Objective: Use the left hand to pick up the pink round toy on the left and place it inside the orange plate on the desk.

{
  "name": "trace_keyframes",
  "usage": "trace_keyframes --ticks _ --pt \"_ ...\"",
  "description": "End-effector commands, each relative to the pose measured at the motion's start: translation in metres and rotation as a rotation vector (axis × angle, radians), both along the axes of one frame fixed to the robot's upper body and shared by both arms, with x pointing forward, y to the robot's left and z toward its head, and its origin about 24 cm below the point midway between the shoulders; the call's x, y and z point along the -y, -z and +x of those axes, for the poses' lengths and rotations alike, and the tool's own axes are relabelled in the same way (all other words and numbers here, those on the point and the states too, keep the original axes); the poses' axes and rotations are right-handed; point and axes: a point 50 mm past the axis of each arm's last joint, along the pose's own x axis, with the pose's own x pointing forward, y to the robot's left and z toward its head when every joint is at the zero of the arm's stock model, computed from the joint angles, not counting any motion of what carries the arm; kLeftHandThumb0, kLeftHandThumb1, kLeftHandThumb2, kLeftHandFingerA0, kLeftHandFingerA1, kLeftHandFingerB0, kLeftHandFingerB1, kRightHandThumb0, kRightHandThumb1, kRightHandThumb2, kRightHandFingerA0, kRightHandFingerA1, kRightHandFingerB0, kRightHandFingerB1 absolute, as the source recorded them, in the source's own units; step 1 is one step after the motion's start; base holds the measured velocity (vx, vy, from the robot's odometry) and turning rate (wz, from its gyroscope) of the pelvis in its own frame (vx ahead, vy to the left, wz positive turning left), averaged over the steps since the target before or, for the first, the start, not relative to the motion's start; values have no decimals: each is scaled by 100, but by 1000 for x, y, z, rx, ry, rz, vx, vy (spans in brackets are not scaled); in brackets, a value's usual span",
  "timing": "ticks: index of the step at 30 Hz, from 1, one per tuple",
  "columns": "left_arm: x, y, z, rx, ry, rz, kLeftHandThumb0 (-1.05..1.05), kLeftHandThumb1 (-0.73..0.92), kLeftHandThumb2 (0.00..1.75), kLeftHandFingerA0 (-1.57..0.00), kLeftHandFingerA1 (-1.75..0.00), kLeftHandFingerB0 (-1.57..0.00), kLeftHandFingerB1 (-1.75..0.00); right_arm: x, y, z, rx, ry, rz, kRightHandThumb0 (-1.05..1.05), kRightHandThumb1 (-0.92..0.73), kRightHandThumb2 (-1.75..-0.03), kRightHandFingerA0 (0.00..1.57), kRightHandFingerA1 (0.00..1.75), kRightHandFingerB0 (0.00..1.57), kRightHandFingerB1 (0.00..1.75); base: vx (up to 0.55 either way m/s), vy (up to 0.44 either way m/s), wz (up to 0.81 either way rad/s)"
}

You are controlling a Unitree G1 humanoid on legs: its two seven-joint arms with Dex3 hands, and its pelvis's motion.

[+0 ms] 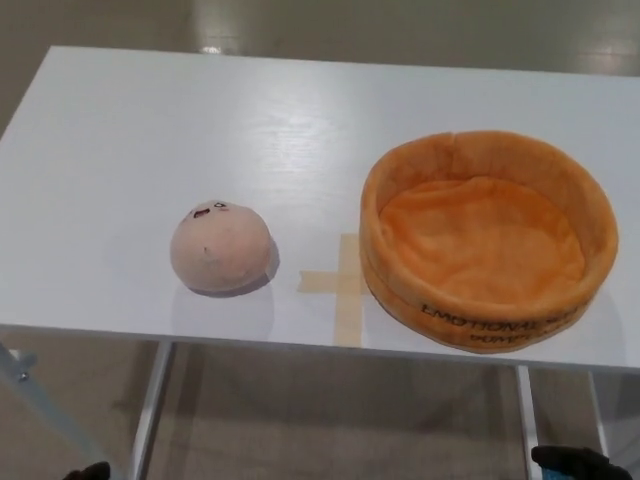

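My left hand [92,470] shows only as a dark sliver at the bottom edge of the view, below the desk's near rim — too little of it is visible for me to tell how its fingers stand or whether they hold anything. My right hand [578,462] is the same story at the lower right corner: a black patch, its state unreadable.

The pink round toy [220,247] sits on the white desk [120,150], up and ahead of my left hand, slightly toward my right. It is a soft dome with no real long axis; its small face marks lie on the upper far side, turned up and away from me.

The orange plate [490,240] — a plush, high-walled bowl — rests on the desk ahead of my right hand, well apart from the toy. Dark lettering runs along its near outer wall; I can make out something like "EMOTIONAL", the rest too blurred to read. A tan tape cross [340,285] lies between toy and plate, just beside the plate's wall.
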Motion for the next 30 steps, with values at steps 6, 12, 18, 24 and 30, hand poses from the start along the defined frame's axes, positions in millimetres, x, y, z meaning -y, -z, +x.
trace_keyframes --ticks 6,12,18,24,30 --pt "-5 -2 -3 35 3 20 -38 55 66 -17 -40 -18 -33 -1 0 -2 34 26 -5 -14 -34 -85 42 98 33 90 0 0 0" --pt "0 -2 -8 26 235 20 -42 54 57 -16 -33 -21 -29 0 2 -6 26 30 6 -17 -34 -85 42 94 33 87 0 0 0" --pt "5 -16 -7 67 587 -25 -54 43 69 -11 -38 -18 -37 2 1 -5 26 23 -8 -16 -36 -85 39 91 35 83 0 0 0" --pt "18 -66 -8 233 953 -67 -52 55 57 -16 -28 -22 -29 2 1 -5 29 31 0 -14 -36 -84 39 94 35 87 0 0 0" --pt "44 -128 -18 416 1183 -91 -57 47 72 -10 -37 -17 -37 2 1 -4 23 32 -2 -15 -35 -84 41 95 36 87 0 0 0"
